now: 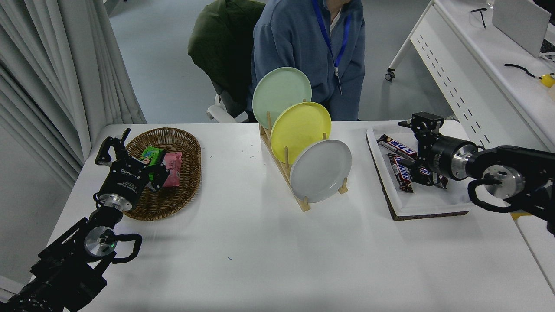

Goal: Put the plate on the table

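The light-grey plate [321,171] stands on edge in the front slot of a wooden rack [306,203], in front of a yellow plate [300,130] and a pale green plate [281,95]. The rack rests on the white table [260,260]. My right gripper [404,145] is open and holds nothing; it hovers over the tray to the right of the rack, well apart from the grey plate. At the lower left my left gripper [135,158] stays parked, open, over the basket's near edge.
A white tray [427,203] at the right holds several chocolate bars [401,173]. A wicker basket [173,195] with snack packets sits at the left. A person in a blue top [299,47] sits at the far side behind the rack.
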`<state>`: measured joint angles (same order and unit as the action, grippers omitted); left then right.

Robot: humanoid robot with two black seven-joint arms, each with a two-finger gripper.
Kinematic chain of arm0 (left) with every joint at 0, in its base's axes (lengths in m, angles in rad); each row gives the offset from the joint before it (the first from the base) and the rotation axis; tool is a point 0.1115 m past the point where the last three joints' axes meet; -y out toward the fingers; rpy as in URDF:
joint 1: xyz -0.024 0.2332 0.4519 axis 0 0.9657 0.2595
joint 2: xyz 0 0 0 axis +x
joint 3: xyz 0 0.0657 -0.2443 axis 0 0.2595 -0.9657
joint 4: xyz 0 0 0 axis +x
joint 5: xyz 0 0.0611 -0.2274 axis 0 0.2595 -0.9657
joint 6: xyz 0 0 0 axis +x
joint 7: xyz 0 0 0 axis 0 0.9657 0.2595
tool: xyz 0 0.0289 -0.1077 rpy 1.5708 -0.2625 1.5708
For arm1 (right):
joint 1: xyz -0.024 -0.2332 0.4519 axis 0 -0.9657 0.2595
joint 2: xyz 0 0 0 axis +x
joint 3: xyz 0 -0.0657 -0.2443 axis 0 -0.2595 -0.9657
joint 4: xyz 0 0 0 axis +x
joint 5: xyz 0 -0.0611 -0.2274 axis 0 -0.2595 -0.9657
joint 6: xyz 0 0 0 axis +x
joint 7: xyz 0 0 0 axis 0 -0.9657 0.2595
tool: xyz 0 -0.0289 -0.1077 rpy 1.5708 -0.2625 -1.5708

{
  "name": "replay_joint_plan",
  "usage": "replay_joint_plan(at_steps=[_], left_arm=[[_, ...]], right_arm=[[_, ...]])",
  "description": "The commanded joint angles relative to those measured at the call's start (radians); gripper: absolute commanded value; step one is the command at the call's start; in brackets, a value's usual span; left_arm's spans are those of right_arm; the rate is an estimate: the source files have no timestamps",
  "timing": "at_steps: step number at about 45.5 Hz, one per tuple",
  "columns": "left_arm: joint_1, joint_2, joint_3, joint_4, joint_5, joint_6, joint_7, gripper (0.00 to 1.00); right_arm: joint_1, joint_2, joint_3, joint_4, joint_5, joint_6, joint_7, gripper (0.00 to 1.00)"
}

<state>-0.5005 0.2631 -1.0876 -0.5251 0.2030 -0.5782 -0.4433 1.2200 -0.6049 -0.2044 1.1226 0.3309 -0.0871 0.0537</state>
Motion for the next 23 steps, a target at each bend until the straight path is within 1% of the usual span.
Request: replay_joint_plan(at_steps=[1,6,11,18,23], left_arm=[[-0.001,-0.001,0.000,0.000,0.001,0.000,0.000,1.00],[0.000,0.001,0.000,0.001,0.000,0.000,0.000,1.00],[-0.001,-0.001,0.000,-0.001,0.000,0.000,0.000,1.00],[0.000,0.001,0.000,0.001,0.000,0.000,0.000,1.00],[-0.001,-0.001,0.000,0.000,0.000,0.000,0.000,1.00]], right_arm=[[0.032,0.091,0.020,0.019,0.008,-0.028,-0.048,0.99],[0.044,0.126,0.020,0.013,-0.087,0.022,-0.048,0.99],[0.055,0.148,0.020,0.006,-0.145,0.070,-0.048,0.99],[0.069,0.160,0.020,-0.014,-0.161,0.102,-0.048,0.99],[0.069,0.197,0.011,-0.081,-0.167,0.144,-0.048,0.99]])
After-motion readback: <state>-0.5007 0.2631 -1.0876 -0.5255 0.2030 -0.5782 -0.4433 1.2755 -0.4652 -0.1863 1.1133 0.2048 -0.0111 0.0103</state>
